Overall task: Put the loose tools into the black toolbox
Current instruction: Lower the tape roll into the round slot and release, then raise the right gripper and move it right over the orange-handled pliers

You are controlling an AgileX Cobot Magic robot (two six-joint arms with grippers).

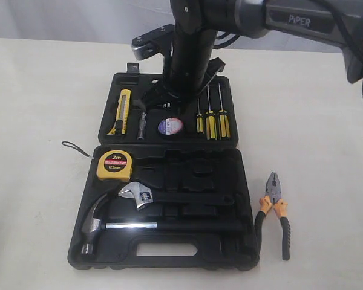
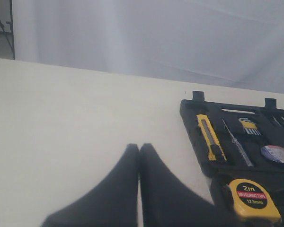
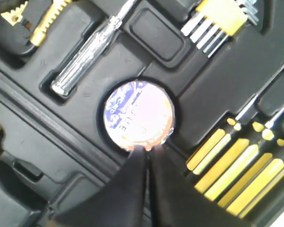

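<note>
Right arm [image 1: 187,48]: comes down over the toolbox's hinge-side half; right gripper [image 3: 146,150] closed, its tips meeting in the air well above the tape roll.
Left gripper [image 2: 139,147]: closed, empty, above the bare table [image 1: 36,90] beside the toolbox.
Black toolbox [image 1: 245,163]: open, lying flat.
Handle-side half: hammer [image 1: 97,220], adjustable wrench [image 1: 139,194], yellow tape measure [image 1: 114,164].
Hinge-side half: utility knife [image 1: 122,112], screwdrivers [image 1: 210,121], tape roll seated in its round recess.
Pliers [image 1: 275,211]: outside, on the table just beside the handle-side half.

Soft, even light fills the scene, glare streaks the hammer [image 1: 133,225], and wrist views blur close up.
</note>
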